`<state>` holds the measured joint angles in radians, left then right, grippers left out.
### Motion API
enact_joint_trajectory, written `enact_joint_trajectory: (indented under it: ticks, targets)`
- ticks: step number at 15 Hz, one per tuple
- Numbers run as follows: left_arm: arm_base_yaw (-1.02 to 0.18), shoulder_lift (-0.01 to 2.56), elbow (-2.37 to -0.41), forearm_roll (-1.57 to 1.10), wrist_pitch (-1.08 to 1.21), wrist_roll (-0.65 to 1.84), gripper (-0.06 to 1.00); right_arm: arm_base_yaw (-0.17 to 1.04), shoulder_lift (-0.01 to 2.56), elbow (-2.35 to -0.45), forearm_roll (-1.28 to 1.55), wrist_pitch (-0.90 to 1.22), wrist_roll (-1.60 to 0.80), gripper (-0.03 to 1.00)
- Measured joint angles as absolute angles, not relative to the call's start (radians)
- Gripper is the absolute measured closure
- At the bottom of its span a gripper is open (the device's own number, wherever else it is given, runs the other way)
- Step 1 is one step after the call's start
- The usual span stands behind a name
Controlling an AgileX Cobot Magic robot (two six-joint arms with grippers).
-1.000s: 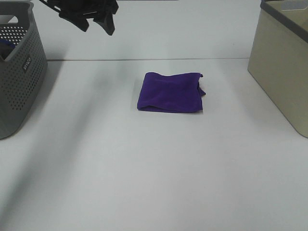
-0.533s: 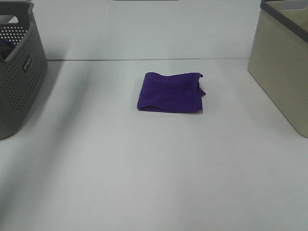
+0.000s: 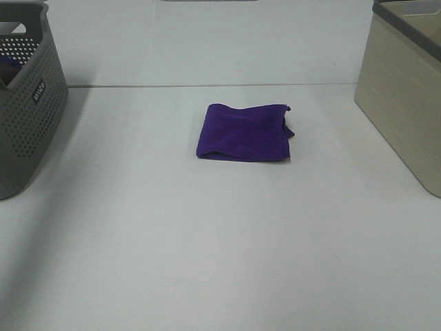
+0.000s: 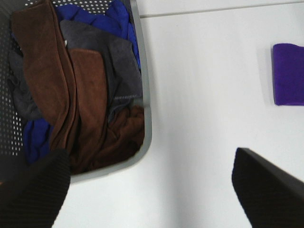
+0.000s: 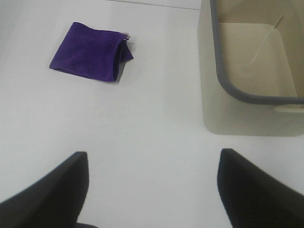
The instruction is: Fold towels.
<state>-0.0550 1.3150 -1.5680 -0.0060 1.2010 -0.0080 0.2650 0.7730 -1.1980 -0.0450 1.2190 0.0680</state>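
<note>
A plain white table [image 3: 220,241] fills the scene, with a perforated grey basket [image 3: 27,103] at its left edge and a beige bin [image 3: 403,89] at its right. Between them, well apart from both, lies the purple towel [image 3: 244,132], already doubled into a compact rectangle, though its right edge bunches a little.

What we notice first is the change overhead: a second ago a dark gripper hung at the top left of the high view, and now that view shows no arm at all. The towel itself has not shifted or changed shape.

From the left wrist view we see the left gripper [image 4: 152,190] with its fingers spread wide and nothing between them, above the table just beside the grey basket, where brown, grey and blue cloths [image 4: 80,95] are heaped. The right gripper [image 5: 152,190] is likewise spread and empty, with the beige bin, empty inside, close by and the towel farther off.

We judge this fold finished and released. The left arm's position over the full basket suggests the next cloth comes from there, while the folded towel may yet need moving.
</note>
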Motion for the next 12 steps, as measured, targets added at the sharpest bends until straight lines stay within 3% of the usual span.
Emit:
enact_joint_trajectory:
  ticks: [5, 12]
  targets:
    - [-0.055, 0.774, -1.101, -0.007, 1.196, -0.008, 0.09, 0.265, 0.337, -0.963, -0.036, 1.222, 0.068, 0.22]
    - [-0.055, 0.164, -0.672, -0.005, 1.198, 0.032, 0.09, 0.265, 0.045, -0.709, -0.035, 1.224, 0.035, 0.22]
